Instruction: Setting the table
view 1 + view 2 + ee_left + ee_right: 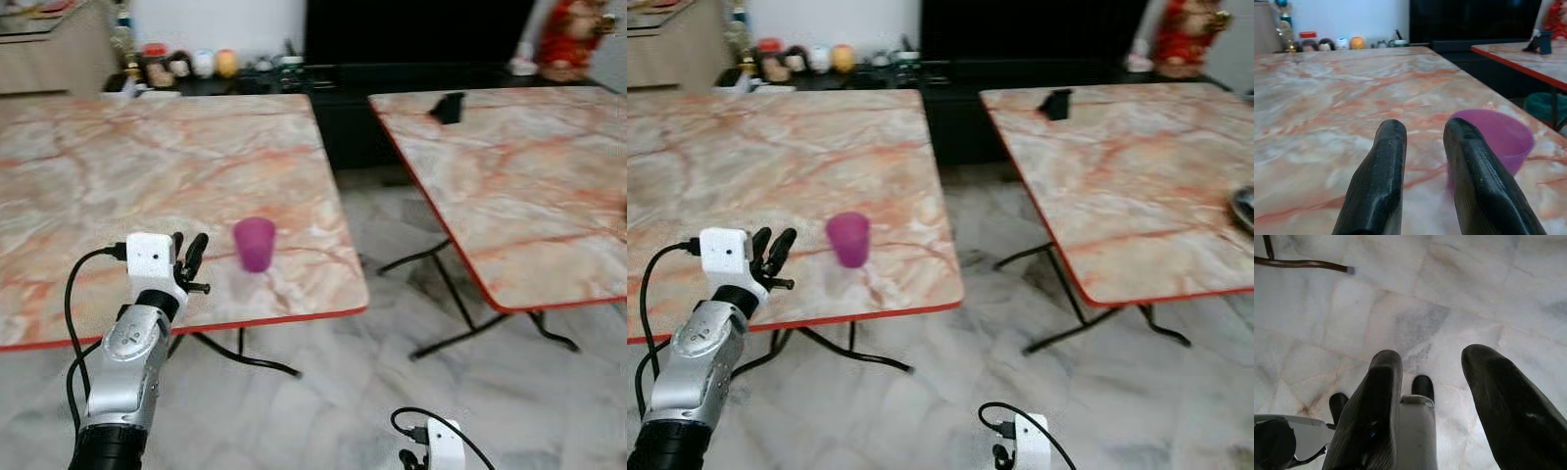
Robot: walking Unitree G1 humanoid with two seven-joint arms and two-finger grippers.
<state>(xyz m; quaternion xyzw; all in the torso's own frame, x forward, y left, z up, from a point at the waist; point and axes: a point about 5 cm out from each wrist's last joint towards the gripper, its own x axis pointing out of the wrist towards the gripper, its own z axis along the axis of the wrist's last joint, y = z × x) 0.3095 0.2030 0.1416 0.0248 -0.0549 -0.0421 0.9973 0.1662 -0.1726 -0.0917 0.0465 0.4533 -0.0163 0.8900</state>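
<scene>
A purple cup (255, 243) stands upright near the front edge of a marble-patterned folding table (118, 166) with a red rim. The left hand (185, 257) hovers just beside the cup, on its left, fingers (1383, 166) parted and holding nothing. A second matching table (519, 176) stands well apart to the right, with a small black object (448, 107) at its far edge. Pale marble floor tiles (392, 362) lie below, where the right hand (1432, 382) hangs idle, released. Jars and figurines (181, 65) line a dark cabinet behind.

A purple cup (255, 243) stands on a desk (147, 166) of pink-orange veined marble pattern edged in red; the floor (343, 382) is grey-white marble tile.
</scene>
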